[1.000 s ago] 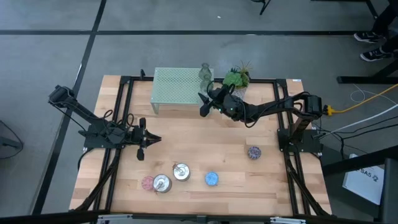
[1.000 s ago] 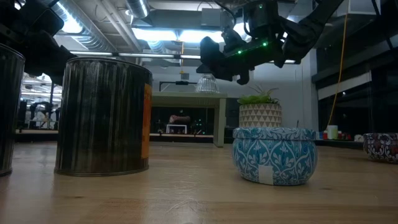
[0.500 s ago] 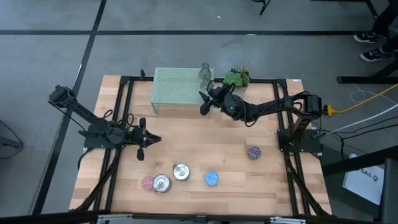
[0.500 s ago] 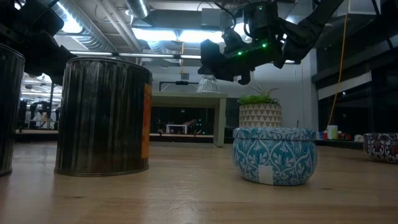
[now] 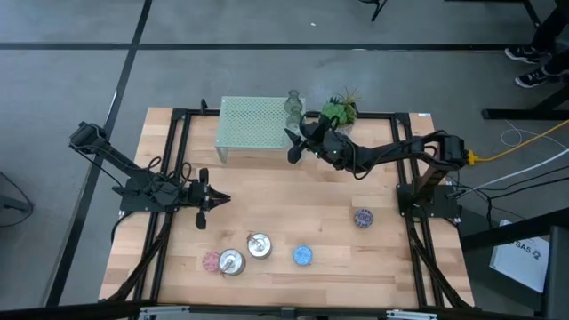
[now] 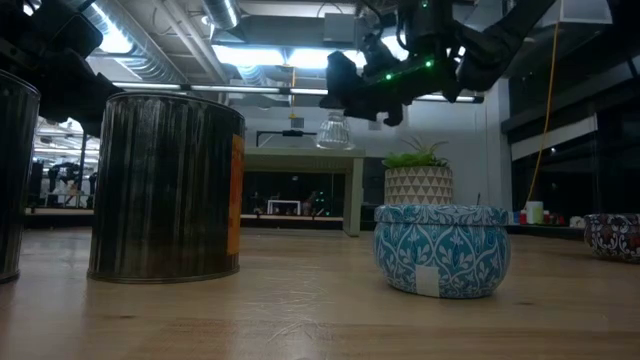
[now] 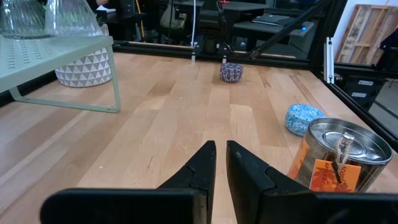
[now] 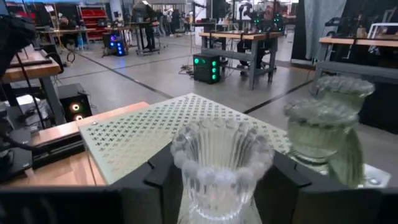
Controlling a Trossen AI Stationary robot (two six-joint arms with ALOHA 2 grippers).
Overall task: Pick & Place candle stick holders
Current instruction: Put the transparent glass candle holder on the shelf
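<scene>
The right pincer point(image 8: 217, 186) is open around the clear glass holder point(image 8: 221, 165) between its fingers.

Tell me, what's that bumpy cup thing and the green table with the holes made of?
The clear holder looks like ribbed pressed glass: see-through and shiny. The mint-green stand seems to be painted metal sheet: thin, flat and punched with small holes.
</scene>
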